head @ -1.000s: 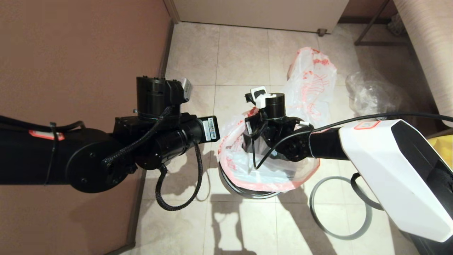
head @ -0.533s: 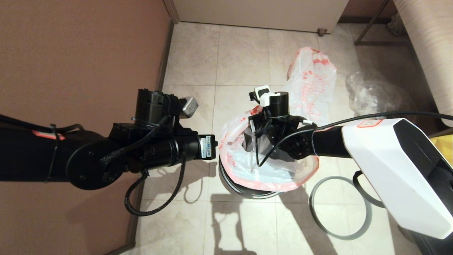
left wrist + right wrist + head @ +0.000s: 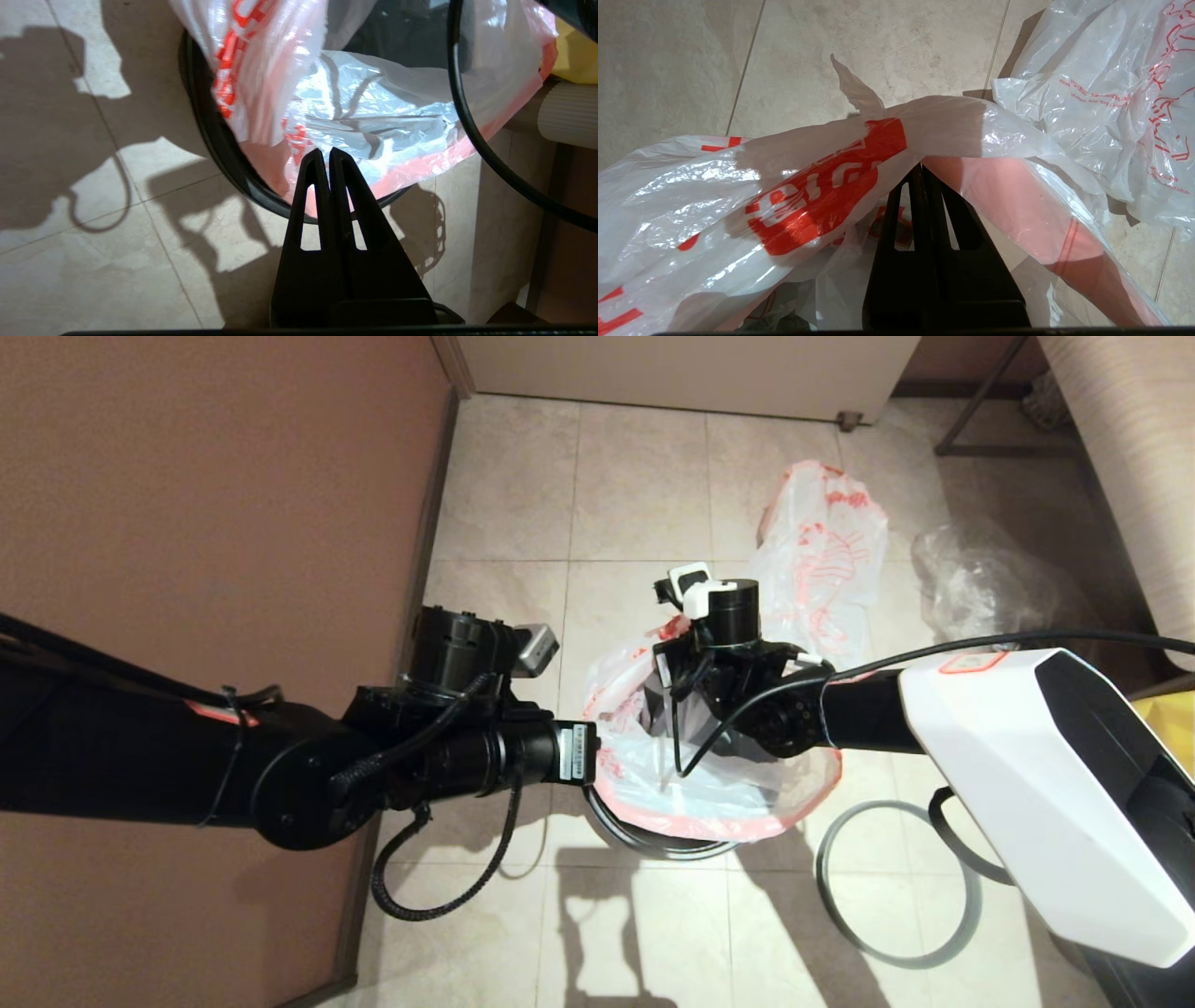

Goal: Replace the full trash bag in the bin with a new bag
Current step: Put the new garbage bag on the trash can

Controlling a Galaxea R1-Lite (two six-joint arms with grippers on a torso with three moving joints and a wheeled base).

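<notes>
The full trash bag [image 3: 709,793] lies spread over the mouth of the black bin [image 3: 616,829], its pink-red band hanging round the rim. My right gripper [image 3: 920,169] is shut on the full trash bag [image 3: 808,196] at the far edge and holds it up like a tent; the film hides the fingertips. My left gripper [image 3: 325,151] is shut with nothing in it, hovering at the left rim of the bin [image 3: 210,135], its tips just over the full trash bag [image 3: 373,126]. The new bag [image 3: 826,555] lies on the floor behind the bin.
The grey ring [image 3: 821,877] lies flat on the tiles right of the bin. A clear bag [image 3: 980,588] sits at the back right and a yellow bag [image 3: 1167,719] at the right edge. A brown wall [image 3: 215,476] runs close along the left.
My left arm has swung right and down until its wrist reaches the bin's left rim. The right gripper and the raised bag edge have hardly moved.
</notes>
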